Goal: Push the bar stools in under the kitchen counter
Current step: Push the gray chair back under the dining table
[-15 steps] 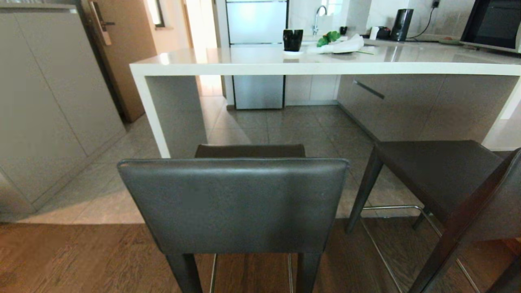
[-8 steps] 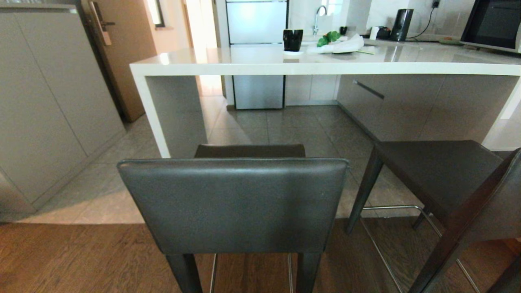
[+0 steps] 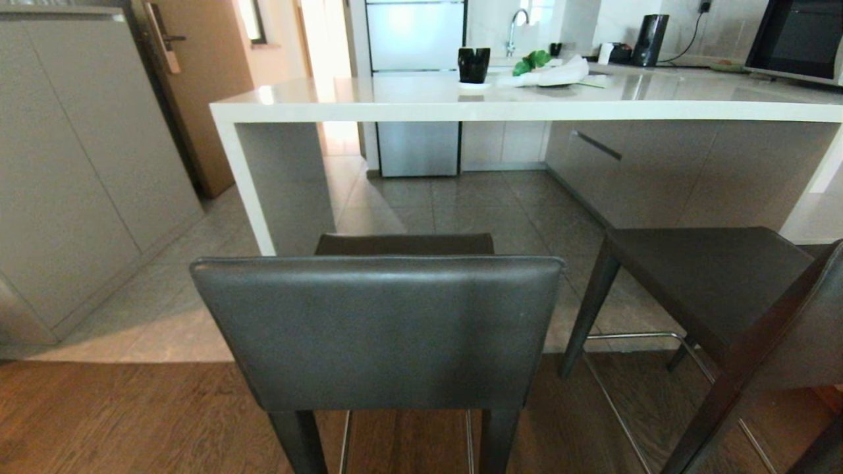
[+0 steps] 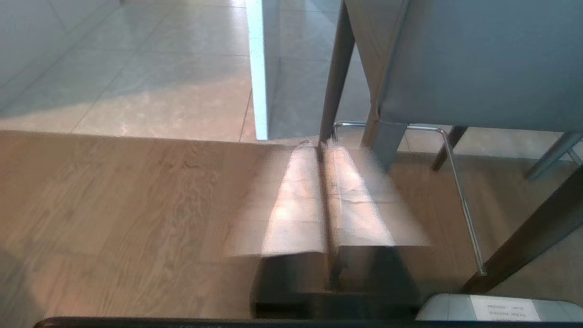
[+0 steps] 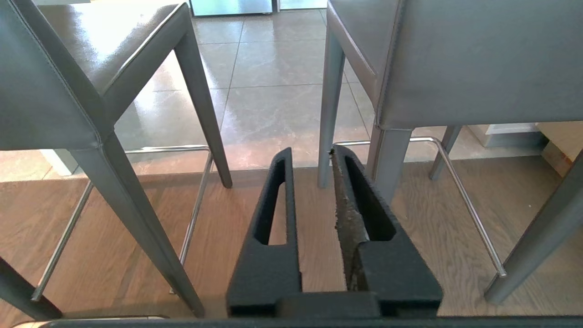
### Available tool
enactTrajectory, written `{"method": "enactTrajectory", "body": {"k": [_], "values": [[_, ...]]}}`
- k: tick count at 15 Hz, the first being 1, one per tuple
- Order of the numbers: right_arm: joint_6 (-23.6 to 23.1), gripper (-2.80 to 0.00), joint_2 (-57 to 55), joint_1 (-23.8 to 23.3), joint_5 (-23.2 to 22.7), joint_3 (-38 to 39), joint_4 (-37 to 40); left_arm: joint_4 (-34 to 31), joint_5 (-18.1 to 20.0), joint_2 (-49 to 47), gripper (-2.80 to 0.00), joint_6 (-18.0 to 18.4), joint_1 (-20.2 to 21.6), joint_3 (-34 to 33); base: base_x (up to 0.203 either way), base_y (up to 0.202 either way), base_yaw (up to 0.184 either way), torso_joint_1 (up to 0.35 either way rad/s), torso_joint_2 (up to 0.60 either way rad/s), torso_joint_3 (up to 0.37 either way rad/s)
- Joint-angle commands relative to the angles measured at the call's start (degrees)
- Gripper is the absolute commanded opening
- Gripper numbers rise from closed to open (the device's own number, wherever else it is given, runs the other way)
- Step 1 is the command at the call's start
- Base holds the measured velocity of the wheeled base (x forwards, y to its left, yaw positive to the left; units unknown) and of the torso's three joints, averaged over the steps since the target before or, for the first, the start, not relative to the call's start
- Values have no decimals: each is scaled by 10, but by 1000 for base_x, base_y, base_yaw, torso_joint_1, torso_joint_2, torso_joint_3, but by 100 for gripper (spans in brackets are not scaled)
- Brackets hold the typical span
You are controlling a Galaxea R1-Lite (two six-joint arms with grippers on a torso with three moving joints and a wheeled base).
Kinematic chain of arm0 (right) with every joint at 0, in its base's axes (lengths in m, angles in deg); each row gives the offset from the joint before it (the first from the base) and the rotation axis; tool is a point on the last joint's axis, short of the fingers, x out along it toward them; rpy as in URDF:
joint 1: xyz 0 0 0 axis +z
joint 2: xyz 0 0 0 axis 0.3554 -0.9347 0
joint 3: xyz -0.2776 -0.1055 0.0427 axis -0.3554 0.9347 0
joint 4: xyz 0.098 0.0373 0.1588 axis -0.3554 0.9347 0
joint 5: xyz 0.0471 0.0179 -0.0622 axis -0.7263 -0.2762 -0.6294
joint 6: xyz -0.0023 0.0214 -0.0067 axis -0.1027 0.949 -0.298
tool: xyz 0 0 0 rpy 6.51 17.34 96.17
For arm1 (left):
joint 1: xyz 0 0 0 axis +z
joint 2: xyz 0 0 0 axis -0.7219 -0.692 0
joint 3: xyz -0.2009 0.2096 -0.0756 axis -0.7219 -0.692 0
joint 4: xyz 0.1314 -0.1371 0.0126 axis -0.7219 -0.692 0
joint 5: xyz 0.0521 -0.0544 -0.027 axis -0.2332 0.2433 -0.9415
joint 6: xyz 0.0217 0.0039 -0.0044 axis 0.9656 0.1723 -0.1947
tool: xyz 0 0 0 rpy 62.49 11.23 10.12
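white table (image 3: 527,108) cut off at right, near stool (image 3: 379,329) backrest hiding most of its seat, short of the table edge, second stool (image 3: 718,276) right of it, cropped, left end effector (image 4: 325,200) blurred, clenched empty, right end effector (image 5: 312,205) nearly shut, low behind the stools

In the head view the near bar stool (image 3: 379,329) has its legs cut off by the bottom edge and its backrest hides most of its seat. The second bar stool (image 3: 711,276) and the desk (image 3: 527,108) both run out past the right edge. The left end effector (image 4: 324,150) is motion-blurred, its fingers pressed together.
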Motion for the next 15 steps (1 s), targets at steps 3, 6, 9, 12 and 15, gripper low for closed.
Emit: {"method": "enactTrajectory", "body": {"k": [3,6,9,12,15], "values": [[1,-280,0,0,0,0,0,0,-1,-1,-280,-1,-1,0,0,0,0,0,0,0],[3,-280,0,0,1,0,0,0,-1,-1,-280,-1,-1,0,0,0,0,0,0,0],[4,-280,0,0,2,0,0,0,0,-1,-280,-1,0,0,0,0,0,0,0,0],[6,-280,0,0,2,0,-1,0,-1,-1,-280,-1,-1,0,0,0,0,0,0,0],[11,-280,0,0,3,0,-1,0,-1,-1,-280,-1,0,0,0,0,0,0,0,0]]}}
